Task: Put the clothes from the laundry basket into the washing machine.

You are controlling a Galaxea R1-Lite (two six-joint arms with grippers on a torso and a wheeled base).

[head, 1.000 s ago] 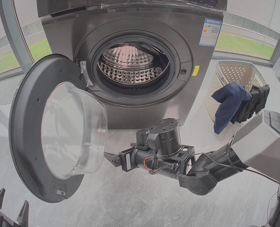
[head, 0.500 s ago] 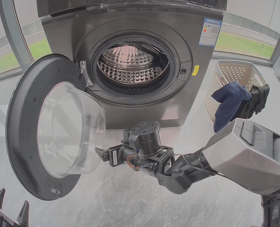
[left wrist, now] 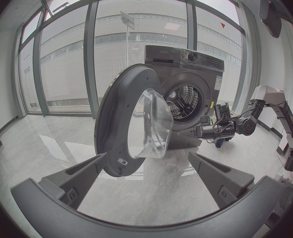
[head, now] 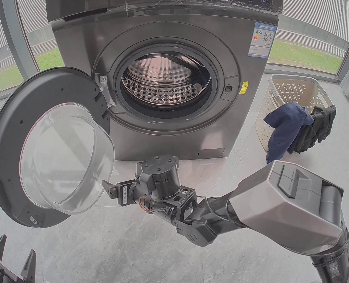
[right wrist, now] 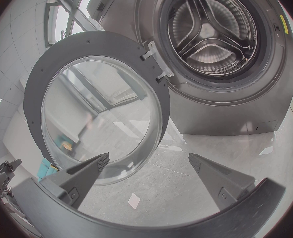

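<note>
Navy blue cloth (head: 285, 132) and black garment (head: 318, 127), draped over the near rim of the beige perforated plastic laundry basket (head: 296, 89), right of the grey front-loading washing machine (head: 162, 28); long axis hanging down. Well right of and behind the right gripper (head: 106, 188), aimed left at the open round glass door (head: 9, 146), fingers spread, empty. Left gripper (head: 16, 248) likewise spread and empty, farther off. Right arm likely nearer.

Grey washing machine (head: 221, 126); beige laundry basket (head: 296, 89), cross-perforated — navy cloth (head: 286, 128), black cloth (head: 320, 126).
</note>
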